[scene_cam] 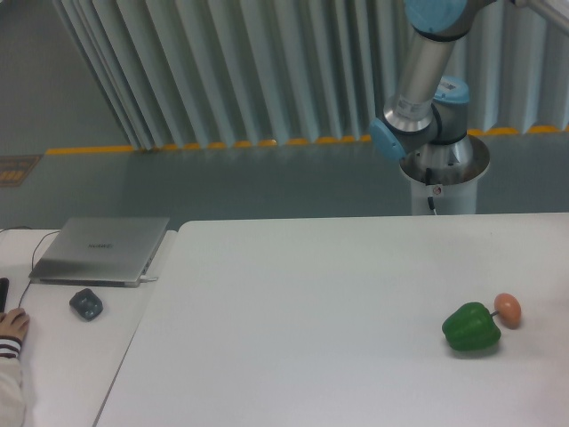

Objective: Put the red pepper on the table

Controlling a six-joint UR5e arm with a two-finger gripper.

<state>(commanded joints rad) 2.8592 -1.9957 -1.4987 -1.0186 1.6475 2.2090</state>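
Note:
The red pepper is not in view. The white table (pixel 293 311) fills the lower middle and right. On it at the right lie a green bell pepper (pixel 472 327) and a small orange-pink ball (pixel 508 308), close together. Only the arm's base and lower links (pixel 427 98) show behind the table at the upper right. The gripper is out of the frame.
A narrower white desk (pixel 62 356) stands at the left with a closed grey laptop (pixel 100 250) and a dark mouse (pixel 86 304). A person's hand (pixel 12 326) rests at its left edge. A grey floor with a yellow line and a ribbed wall lie behind.

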